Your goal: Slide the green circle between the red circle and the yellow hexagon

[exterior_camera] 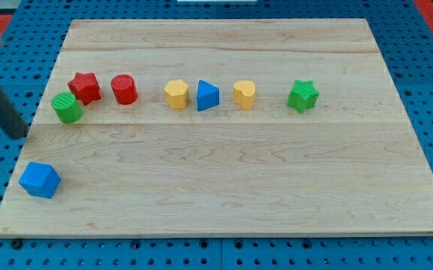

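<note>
camera view: my tip [19,133], bare and holding nothing, sits at eight o'clock of the green circle [67,108], not touching. approach step; next i judge a push toward three o'clock, skirting under the red star [85,87], into the gap between red circle [124,89] and yellow hexagon [176,94].

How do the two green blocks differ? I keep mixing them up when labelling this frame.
Shape: the green circle is a round cylinder, while the green star has points.
Place: the green circle sits near the view's left edge, the green star towards the view's right.
Neighbours: the green circle is close beside the red star; the green star stands alone.
My tip is much nearer the green circle.
Both share the same green.
</note>
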